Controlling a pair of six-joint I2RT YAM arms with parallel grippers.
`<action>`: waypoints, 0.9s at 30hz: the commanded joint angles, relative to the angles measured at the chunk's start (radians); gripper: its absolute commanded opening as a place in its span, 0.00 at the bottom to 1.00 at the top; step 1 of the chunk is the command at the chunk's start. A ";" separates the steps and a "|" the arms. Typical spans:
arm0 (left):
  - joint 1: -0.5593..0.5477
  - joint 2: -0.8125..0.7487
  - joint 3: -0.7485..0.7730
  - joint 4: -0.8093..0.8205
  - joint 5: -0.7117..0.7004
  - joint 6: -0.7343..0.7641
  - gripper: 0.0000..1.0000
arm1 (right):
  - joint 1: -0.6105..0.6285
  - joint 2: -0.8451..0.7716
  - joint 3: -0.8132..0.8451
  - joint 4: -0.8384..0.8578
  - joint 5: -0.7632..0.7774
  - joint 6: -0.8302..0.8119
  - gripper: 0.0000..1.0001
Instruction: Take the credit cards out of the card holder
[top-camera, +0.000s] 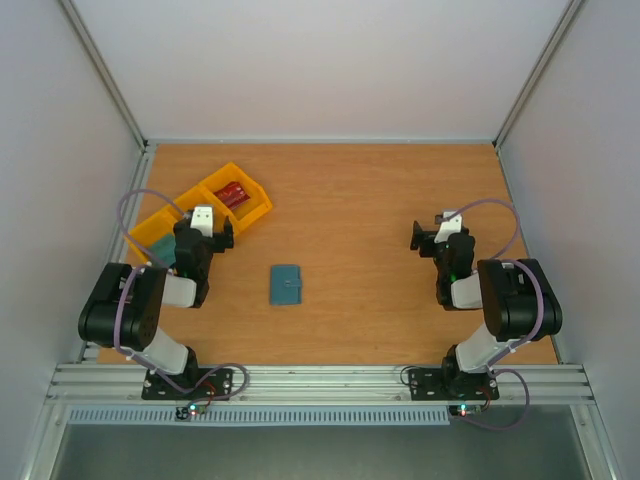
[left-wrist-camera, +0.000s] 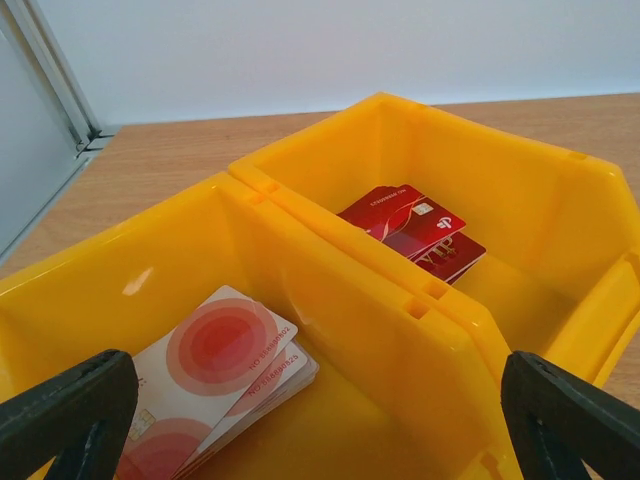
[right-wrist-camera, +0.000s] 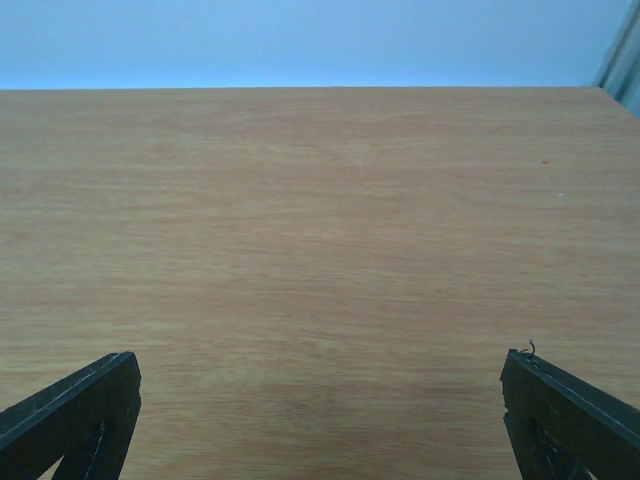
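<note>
Both my tools are spread as wide as they go and neither has hold of anything. My left tool hangs over the yellow tray, which sits slantwise at the far left of the tabletop. In the left wrist view its two black fingers frame the bottom corners, well apart, with only tray between them.

Past those fingers I look down into two of the tray's compartments. The nearer one holds a small stack of pink-and-red cards printed with concentric circles, lying flat against its floor. Beyond the dividing wall, the farther one holds a few dark red cards, fanned a little, one showing pale lettering. From above, only the dark red cards show; my left tool covers the middle compartment. At the near end of the tray a teal patch peeks out beside my arm; I cannot tell what it is.

The card holder lies flat on the bare wood, closed, its long side running near to far. It sits between my two arms, closer to the left one and just right of it, well apart from both tools and from the tray. Shut as it is, its inside is hidden from me.

My right tool hovers over the right side of the tabletop. Its wrist view shows its fingers at the bottom corners and plain wood running to the far wall.
</note>
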 joint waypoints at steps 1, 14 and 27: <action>0.006 0.007 0.027 0.020 -0.020 -0.016 0.99 | -0.028 -0.018 -0.008 0.041 0.037 0.024 0.98; 0.017 -0.083 0.092 -0.149 -0.010 -0.022 0.99 | -0.062 -0.336 -0.172 0.083 0.250 0.157 0.99; 0.012 -0.343 0.845 -1.504 0.275 0.016 0.99 | -0.061 -0.640 0.056 -0.173 -0.352 0.648 0.98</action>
